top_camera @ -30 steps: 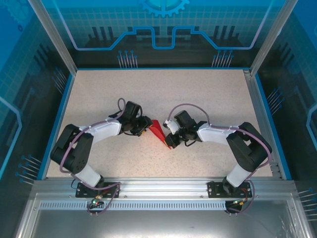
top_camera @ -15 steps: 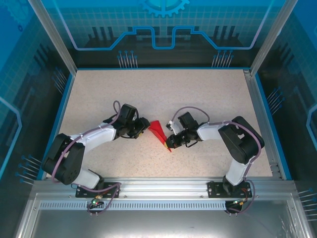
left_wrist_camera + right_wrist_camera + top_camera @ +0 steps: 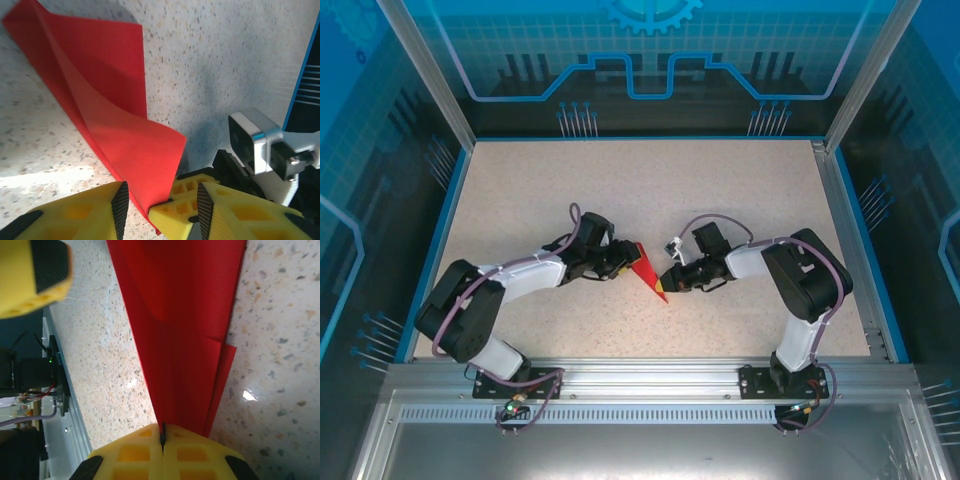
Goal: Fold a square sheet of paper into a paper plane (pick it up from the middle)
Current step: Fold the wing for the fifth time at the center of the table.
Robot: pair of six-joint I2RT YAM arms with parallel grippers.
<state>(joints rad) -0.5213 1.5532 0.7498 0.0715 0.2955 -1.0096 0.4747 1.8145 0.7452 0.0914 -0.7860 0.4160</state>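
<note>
The paper plane (image 3: 650, 272) is a slim red folded dart lying mid-table, its point toward the near edge. My right gripper (image 3: 669, 277) is shut on its lower part from the right. In the right wrist view the closed yellow fingertips (image 3: 162, 442) pinch the layered red paper (image 3: 185, 315). My left gripper (image 3: 626, 262) is open at the plane's left side. In the left wrist view its jaws (image 3: 161, 212) straddle the curled red flap (image 3: 115, 115) and the right gripper's yellow fingertips (image 3: 172, 210). No flat square sheet is in view.
The speckled tabletop (image 3: 720, 180) is bounded by blue rims and a metal frame, with an aluminium rail (image 3: 650, 375) at the near edge. The right wrist's camera housing (image 3: 255, 145) sits close beside my left fingers. One of the left gripper's fingers (image 3: 35, 277) shows at the right wrist view's top left.
The left gripper has moved right, closing in on the plane until its jaws straddle the edge. The right arm has stayed nearly in place and its gripper has turned, staying shut on the paper.
</note>
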